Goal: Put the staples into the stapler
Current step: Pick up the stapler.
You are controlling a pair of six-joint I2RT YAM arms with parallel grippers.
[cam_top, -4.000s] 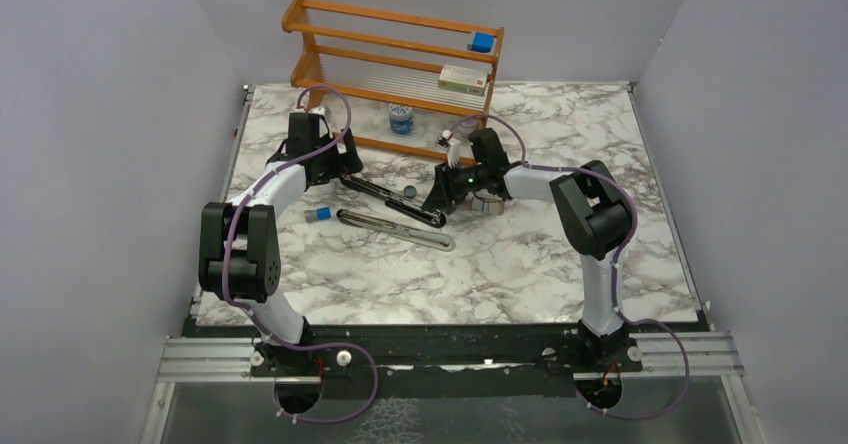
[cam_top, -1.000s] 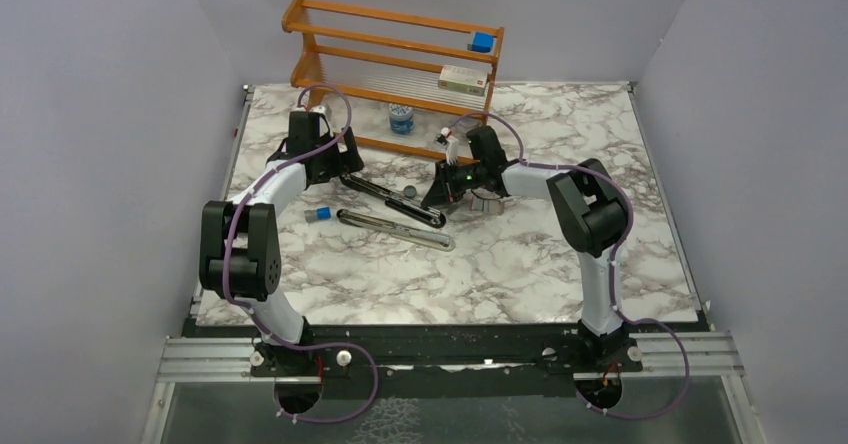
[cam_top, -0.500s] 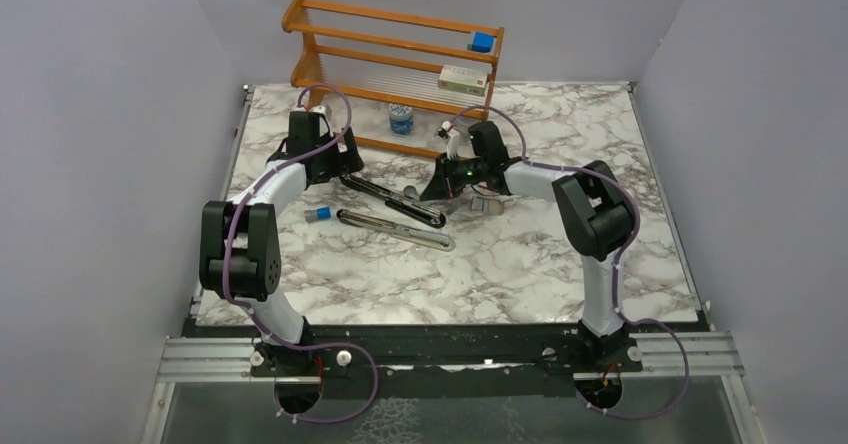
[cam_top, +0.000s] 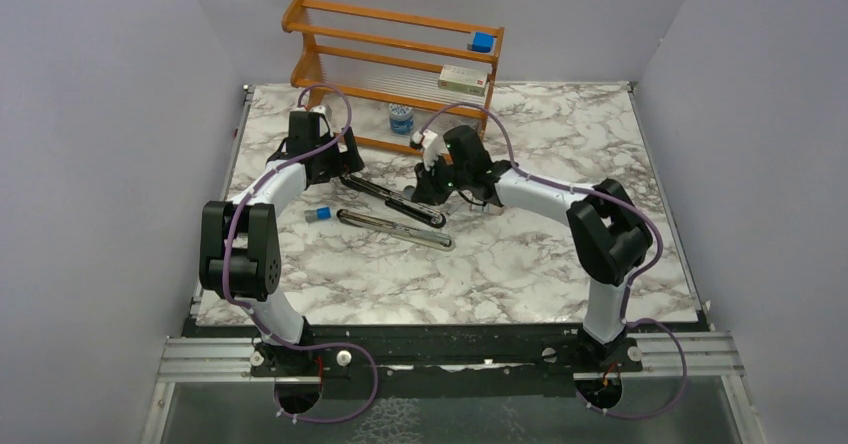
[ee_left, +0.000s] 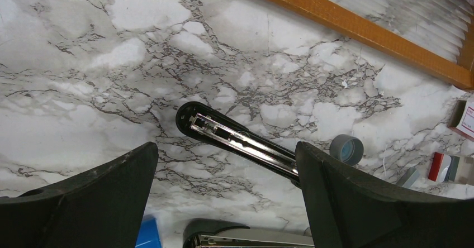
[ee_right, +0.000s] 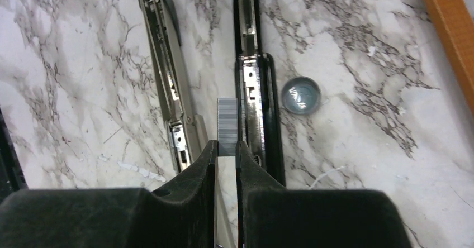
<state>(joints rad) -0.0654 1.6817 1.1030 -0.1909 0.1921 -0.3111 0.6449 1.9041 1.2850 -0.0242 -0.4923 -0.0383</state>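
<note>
Two staplers lie opened flat on the marble table, each as one long bar: a silver one (ee_right: pixel 167 86) and a black one with a metal channel (ee_right: pixel 252 91). My right gripper (ee_right: pixel 226 147) is shut on a short grey strip of staples (ee_right: pixel 227 124). It holds the strip just above the table, between the two bars and right beside the black bar's channel. My left gripper (ee_left: pixel 226 164) stands open over the far end of the black bar (ee_left: pixel 240 142), its fingers (ee_left: pixel 358 198) either side of it and not gripping it.
A wooden rack (cam_top: pixel 400 54) at the back holds a small box (cam_top: pixel 463 79) and a blue cube (cam_top: pixel 483 41). A blue jar (cam_top: pixel 401 117) stands on its lowest shelf. A grey cap (ee_right: pixel 301 95) lies just behind the black stapler, and a small blue item (cam_top: pixel 322 213) lies to its left.
My right arm has closed its gripper on the staple strip, risen a little and turned. The left arm and the staplers have not moved.
</note>
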